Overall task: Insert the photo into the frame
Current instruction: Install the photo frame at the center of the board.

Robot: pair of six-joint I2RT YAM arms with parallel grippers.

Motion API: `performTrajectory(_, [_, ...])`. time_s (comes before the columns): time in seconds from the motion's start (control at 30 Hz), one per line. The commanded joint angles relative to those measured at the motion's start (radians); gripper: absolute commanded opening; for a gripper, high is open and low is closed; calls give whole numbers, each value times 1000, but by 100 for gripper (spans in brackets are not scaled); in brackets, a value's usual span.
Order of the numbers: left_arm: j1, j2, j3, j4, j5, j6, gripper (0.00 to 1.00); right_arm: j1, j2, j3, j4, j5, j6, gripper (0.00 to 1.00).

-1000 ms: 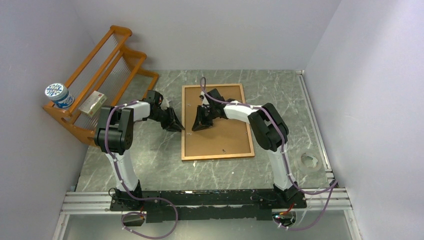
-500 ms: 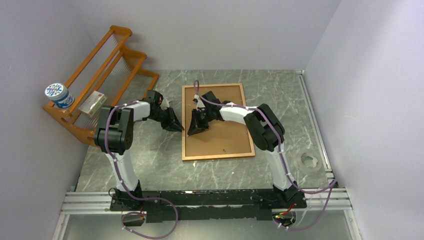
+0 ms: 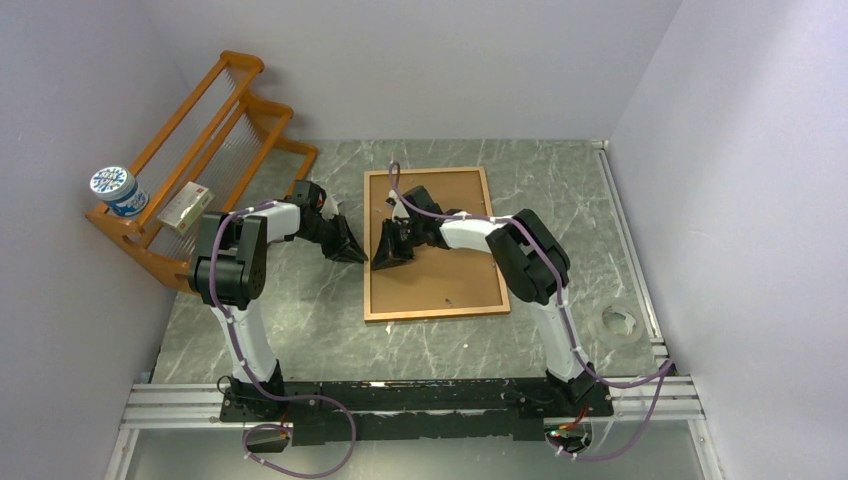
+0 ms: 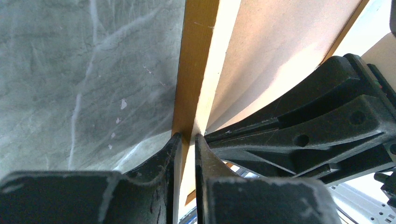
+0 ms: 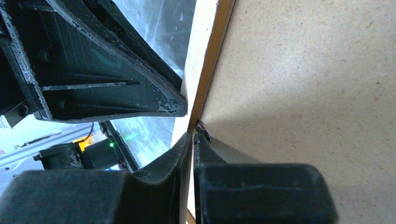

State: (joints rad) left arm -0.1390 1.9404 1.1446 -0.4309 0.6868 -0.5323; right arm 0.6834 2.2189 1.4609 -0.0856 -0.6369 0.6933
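Left gripper [image 3: 352, 252] sits at the outer side of the left rail of the frame [image 3: 368, 295], its fingers drawn to a narrow slit with their tips against the orange rail. From the inner side, the right gripper [image 3: 384, 258] meets the same rail, tip to tip with the left one. Its fingers are almost together at the seam where the rail meets the brown backing board [image 3: 445, 265], beside a small metal tab [image 5: 201, 126]. Whether they pinch anything I cannot tell.

The frame lies back-up in the middle of the grey marbled table [image 3: 320, 315].

At the far left, an orange wooden rack [image 3: 225, 110] holds a round tub [image 3: 113, 190] with a blue-and-white patterned lid. Just right of it lies a small white box [image 3: 185, 207] with a red mark. The print on both is too small to read. A clear tape roll [image 3: 620, 322] lies near the table's right edge.
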Motion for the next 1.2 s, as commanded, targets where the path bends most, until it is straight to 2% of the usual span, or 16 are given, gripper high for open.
performTrajectory(0.0, [-30,20,2,-17,2,11,3,13,-19,-48,118,87,16,11])
performTrajectory(0.23, [-30,-2,27,-40,-26,20,7,6,-156,-116,164,83,-1,16])
performTrajectory(0.37, [-26,-5,62,-53,-34,17,18,-17,-248,-124,128,155,-1,24])
performTrajectory(0.53, [-21,0,117,-60,-16,1,29,-60,-287,-106,50,302,26,33])
performTrajectory(0.73, [-11,30,179,-54,-65,-14,42,-100,-209,46,-53,416,10,44])
performTrajectory(0.93, [2,84,232,-29,-93,-20,44,-117,-58,258,-143,425,-40,46])
performTrajectory(1.17, [7,158,288,-25,-106,-9,45,-122,91,412,-109,395,-52,46])
